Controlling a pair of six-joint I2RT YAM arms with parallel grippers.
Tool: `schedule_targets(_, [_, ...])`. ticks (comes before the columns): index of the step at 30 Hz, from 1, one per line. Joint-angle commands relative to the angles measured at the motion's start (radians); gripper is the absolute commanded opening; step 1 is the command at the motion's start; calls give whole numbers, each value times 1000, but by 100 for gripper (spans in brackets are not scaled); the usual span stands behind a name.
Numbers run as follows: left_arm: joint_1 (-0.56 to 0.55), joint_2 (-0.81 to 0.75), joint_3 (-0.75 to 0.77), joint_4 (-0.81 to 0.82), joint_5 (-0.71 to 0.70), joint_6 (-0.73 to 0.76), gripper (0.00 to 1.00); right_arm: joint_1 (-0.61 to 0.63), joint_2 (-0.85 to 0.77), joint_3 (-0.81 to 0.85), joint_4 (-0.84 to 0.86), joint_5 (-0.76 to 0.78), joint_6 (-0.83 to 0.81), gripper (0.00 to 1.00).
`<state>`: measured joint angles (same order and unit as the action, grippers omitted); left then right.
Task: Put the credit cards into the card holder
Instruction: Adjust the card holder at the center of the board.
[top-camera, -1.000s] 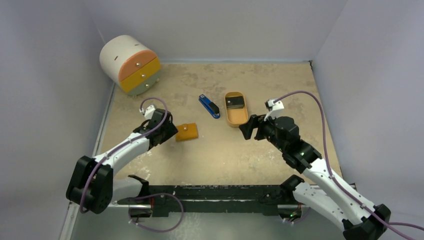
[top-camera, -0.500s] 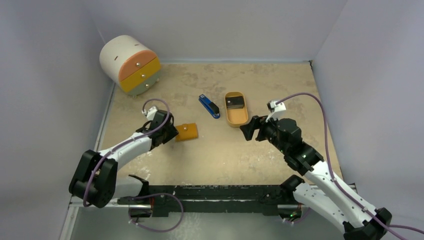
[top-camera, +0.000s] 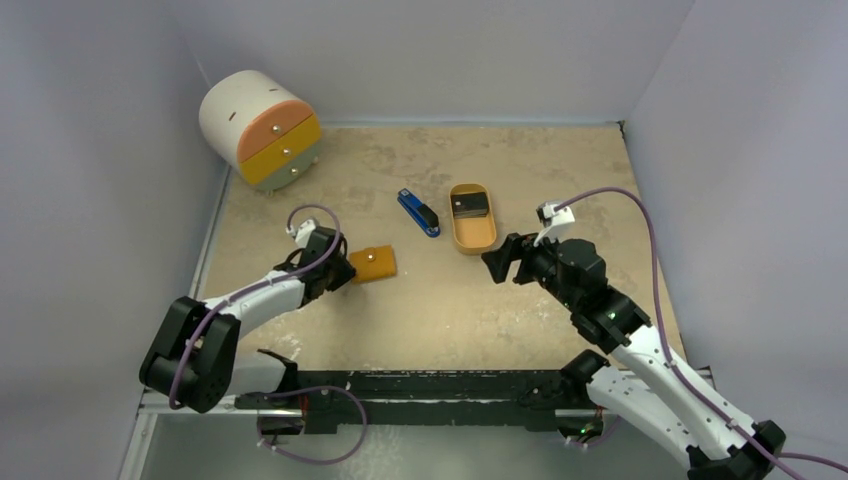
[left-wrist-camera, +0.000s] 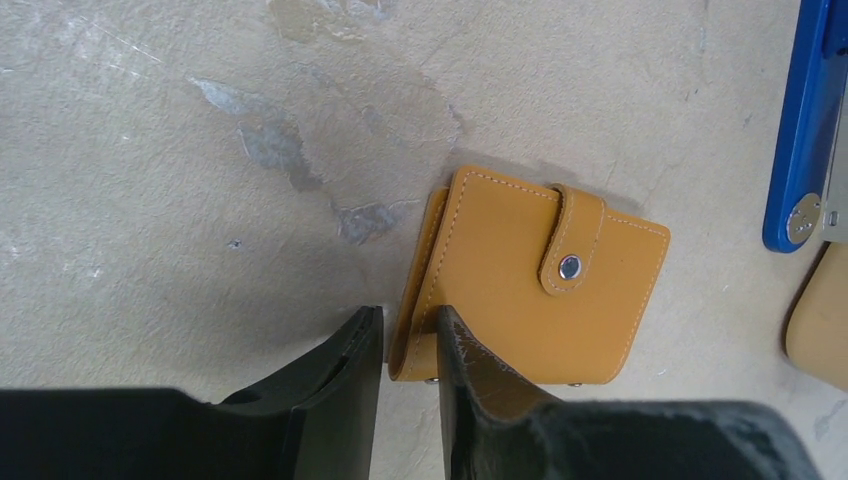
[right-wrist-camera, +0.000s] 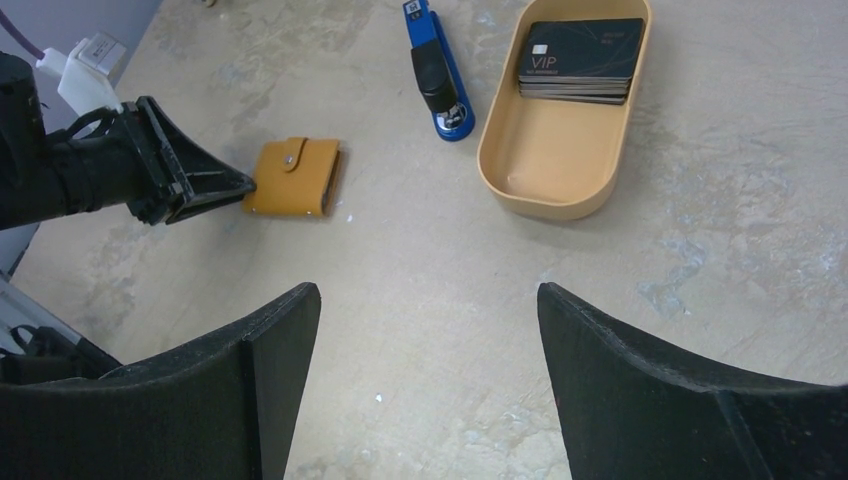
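You are looking down on a beige, mottled tabletop with an arm reaching in from each near corner.

The orange card holder lies flat and closed on the left half of the tabletop, its strap fastened by a small metal snap button. Your left hand is low at the card holder's open side edge. One finger sits on the bare tabletop just beside that edge, and the other overlaps the top of the leather. The two fingers are close together with the edge between them, but you cannot tell whether they are pinching it.

The credit cards are a dark stack at the far end of an oval tray, well apart from the card holder. A blue-and-black stapler lies between them, just beside the tray.

Your right hand hovers above the tabletop near the tray, fingers spread wide and holding nothing.

A round white drawer unit with orange and yellow fronts stands at the far left corner.
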<state>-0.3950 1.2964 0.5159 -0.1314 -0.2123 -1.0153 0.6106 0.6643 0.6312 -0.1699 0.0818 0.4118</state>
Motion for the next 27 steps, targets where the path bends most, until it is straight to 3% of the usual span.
schedule_targets(1, [4, -2, -27, 59, 33, -16, 24, 5, -11, -1, 15, -14, 4, 82])
schedule_targets(10, [3, -59, -69, 99, 84, 0, 9, 6, -16, -1, 7, -13, 1, 81])
schedule_targets(13, [2, -75, -82, 109, 107, 9, 0, 6, -21, -1, 0, -13, -1, 81])
schedule_targets(22, [-24, -127, -147, 235, 231, 26, 0, 5, -48, -8, -28, -30, -22, 81])
schedule_targets(27, [-183, -134, -138, 253, 216, 28, 0, 5, -67, -1, -53, -56, -41, 81])
